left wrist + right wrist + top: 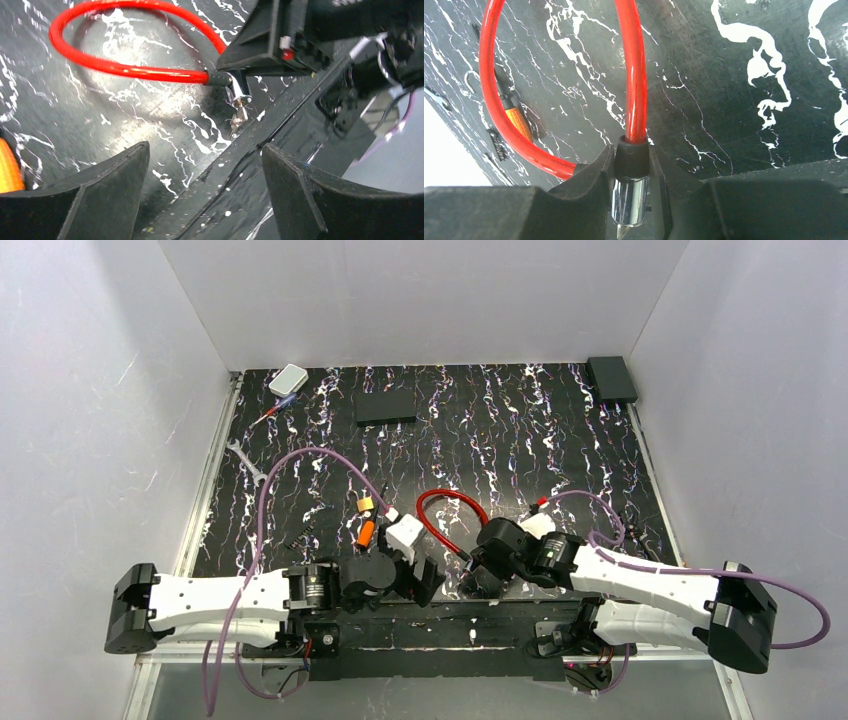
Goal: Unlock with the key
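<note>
A screwdriver [367, 532], orange with a thin black rod, lies on the black marbled mat left of the red cable loop [450, 515]. It also shows in the right wrist view, and as an orange edge at the far left of the left wrist view. My right gripper [630, 156] is shut on the cable lock's black collar and chrome end [630, 192]. A small silver piece [240, 104] sticks out of that end. My left gripper [204, 150] is open and holds nothing, hanging low over the mat's near edge beside the right gripper [478, 575].
A small yellow block [366, 504] lies just beyond the screwdriver. A silver wrench [246, 462] is at the left edge. A white box [288, 379], a flat black box [386, 406] and a black box [611, 378] stand at the back. A black rail [450, 620] runs along the near edge.
</note>
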You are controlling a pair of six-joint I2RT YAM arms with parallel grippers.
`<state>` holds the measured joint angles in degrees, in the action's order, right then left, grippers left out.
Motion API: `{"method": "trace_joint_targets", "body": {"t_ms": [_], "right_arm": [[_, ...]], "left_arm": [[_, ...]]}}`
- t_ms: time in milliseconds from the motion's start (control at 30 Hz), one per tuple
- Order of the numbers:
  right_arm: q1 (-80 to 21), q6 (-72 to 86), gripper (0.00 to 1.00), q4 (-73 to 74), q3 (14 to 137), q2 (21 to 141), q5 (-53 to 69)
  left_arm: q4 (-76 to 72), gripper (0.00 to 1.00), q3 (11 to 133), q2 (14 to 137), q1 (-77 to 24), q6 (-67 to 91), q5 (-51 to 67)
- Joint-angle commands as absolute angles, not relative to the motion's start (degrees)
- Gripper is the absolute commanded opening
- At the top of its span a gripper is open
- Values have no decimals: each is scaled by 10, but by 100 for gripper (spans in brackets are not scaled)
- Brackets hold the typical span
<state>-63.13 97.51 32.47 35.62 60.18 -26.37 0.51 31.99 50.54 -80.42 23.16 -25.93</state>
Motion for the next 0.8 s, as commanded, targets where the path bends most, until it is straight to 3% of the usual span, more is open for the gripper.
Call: {"method": "trace_joint_targets", "body": {"t_ms": [0,200,367,500,767], "right_arm": [[-635,941,1,295,356,576,-305],[-635,920,1,287,342,561,-317],[-635,888,1,278,345,544,-317],[-635,870,1,260,335,522,-305],[-635,879,1,226,318,510,-264]], "left_arm": [[28,79,365,540,-804,465,-366],[88,72,375,574,-803,709,-430],[86,72,397,626,-803,739,-436],[-3,71,374,649,-795,730,-417],[-58,63,369,688,-777,761,-403]]}}
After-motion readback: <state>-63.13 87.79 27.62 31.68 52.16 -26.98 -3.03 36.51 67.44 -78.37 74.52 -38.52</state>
